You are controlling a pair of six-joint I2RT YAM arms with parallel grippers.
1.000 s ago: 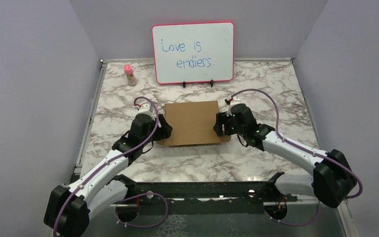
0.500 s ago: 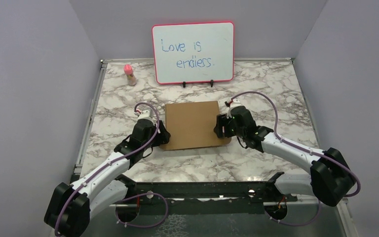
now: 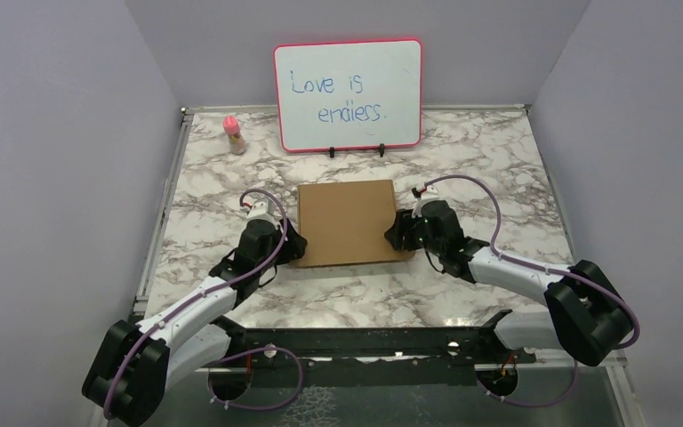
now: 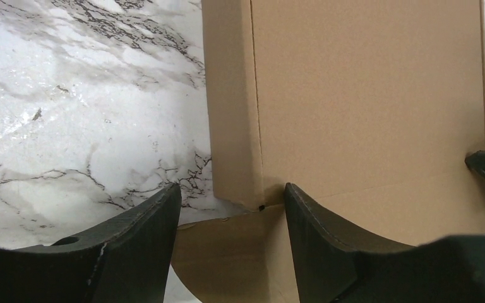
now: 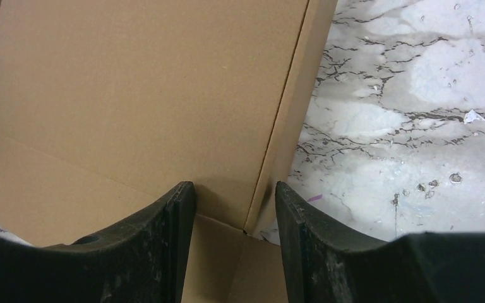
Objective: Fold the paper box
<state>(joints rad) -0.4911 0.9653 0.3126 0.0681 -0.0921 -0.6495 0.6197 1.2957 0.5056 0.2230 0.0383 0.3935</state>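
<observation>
Top external view: the marble table bears the whiteboard at its far edge; the paper box lies flat mid-table between the two arms. The left gripper stands wide astride the box's near left corner; the right gripper, less wide, straddles its right side wall.

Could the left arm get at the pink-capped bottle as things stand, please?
Probably yes: nothing stands between the left end effector and the bottle, but its open jaws straddle a corner of the paper box, and the bottle sits farther out.
</observation>
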